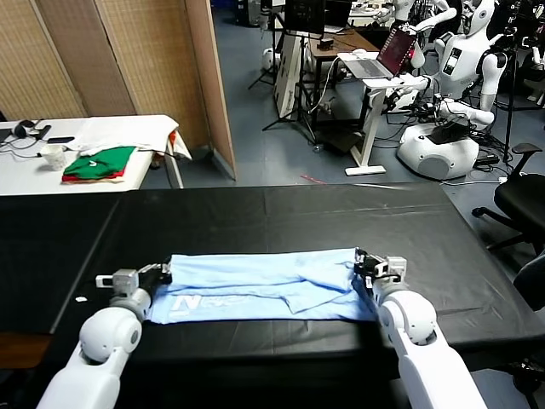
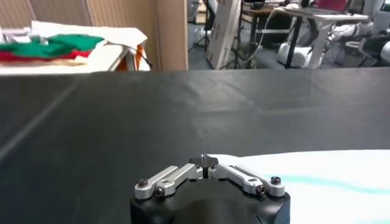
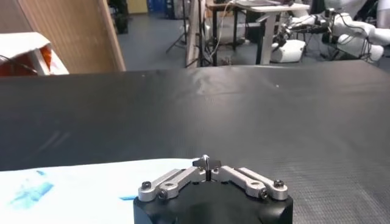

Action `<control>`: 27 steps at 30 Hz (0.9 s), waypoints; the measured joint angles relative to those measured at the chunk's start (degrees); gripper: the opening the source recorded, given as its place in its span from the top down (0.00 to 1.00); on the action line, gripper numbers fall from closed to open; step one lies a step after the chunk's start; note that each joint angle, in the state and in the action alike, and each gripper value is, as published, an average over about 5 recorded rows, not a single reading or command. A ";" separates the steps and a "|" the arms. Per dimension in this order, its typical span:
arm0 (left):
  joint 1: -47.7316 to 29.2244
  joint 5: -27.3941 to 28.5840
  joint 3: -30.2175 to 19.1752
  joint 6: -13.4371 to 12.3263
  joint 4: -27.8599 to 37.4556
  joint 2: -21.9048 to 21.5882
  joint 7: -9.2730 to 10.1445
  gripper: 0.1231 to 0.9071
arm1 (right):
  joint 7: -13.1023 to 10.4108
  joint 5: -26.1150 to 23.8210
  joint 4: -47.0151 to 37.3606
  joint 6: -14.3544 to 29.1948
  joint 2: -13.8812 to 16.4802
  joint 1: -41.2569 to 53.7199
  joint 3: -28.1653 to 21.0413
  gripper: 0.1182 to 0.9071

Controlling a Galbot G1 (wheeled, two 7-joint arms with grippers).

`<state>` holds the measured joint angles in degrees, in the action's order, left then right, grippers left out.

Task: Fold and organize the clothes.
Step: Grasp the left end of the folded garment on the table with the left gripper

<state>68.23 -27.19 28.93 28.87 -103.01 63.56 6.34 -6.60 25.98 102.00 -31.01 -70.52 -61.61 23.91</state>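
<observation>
A: Report the state of the left tool.

B: My left tool (image 1: pixel 162 271) sits low on the black surface (image 1: pixel 281 213) at the left end of the T-shirt (image 1: pixel 264 285). In the left wrist view its fingertips (image 2: pixel 205 161) meet with no gap between them. They lie at the far left corner of the blue cloth; I cannot tell whether any cloth is pinched between them.

A: And the right tool?

B: My right tool (image 1: pixel 361 260) is at the right end of the T-shirt, also low on the surface. In the right wrist view its fingertips (image 3: pixel 205 162) are slightly parted at the edge of the cloth. Whether fabric is caught there, I cannot tell.

A: Describe the garment.

B: The T-shirt is pale sky-blue and lies flat near the front edge of the surface, folded into a long band running from one tool to the other. White lettering (image 1: pixel 189 302) shows near its left front corner. Diagonal folds and creases cross the right half, where layers overlap. The long edges are fairly straight.

A: Anything else in view?

B: A white side table (image 1: pixel 85 158) stands beyond the surface on my left, carrying folded green-and-red garments (image 1: pixel 100 164) and a white cloth (image 1: pixel 128 129).
</observation>
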 joint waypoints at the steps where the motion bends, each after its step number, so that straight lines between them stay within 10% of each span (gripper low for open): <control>1: 0.22 0.28 0.14 -0.19 -0.35 0.07 -0.08 0.72 | 0.35 -0.02 0.78 0.03 0.23 -0.40 0.30 0.48; 7: 2.17 0.84 1.87 -0.70 -2.90 0.31 -0.37 0.24 | 1.92 -0.15 7.14 0.03 1.71 -3.88 2.11 0.07; 11: 4.40 -3.20 3.68 0.11 -4.98 0.01 -0.40 0.03 | 2.28 -0.15 11.37 0.12 2.43 -7.16 3.66 0.00; 27: 12.81 -16.52 9.00 0.57 -9.18 2.09 -2.20 0.00 | 3.12 -0.11 17.82 1.28 2.56 -15.91 8.73 0.00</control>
<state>81.05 -43.71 37.93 29.45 -112.19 65.65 4.14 -3.47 25.87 119.82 -29.74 -67.96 -77.52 32.64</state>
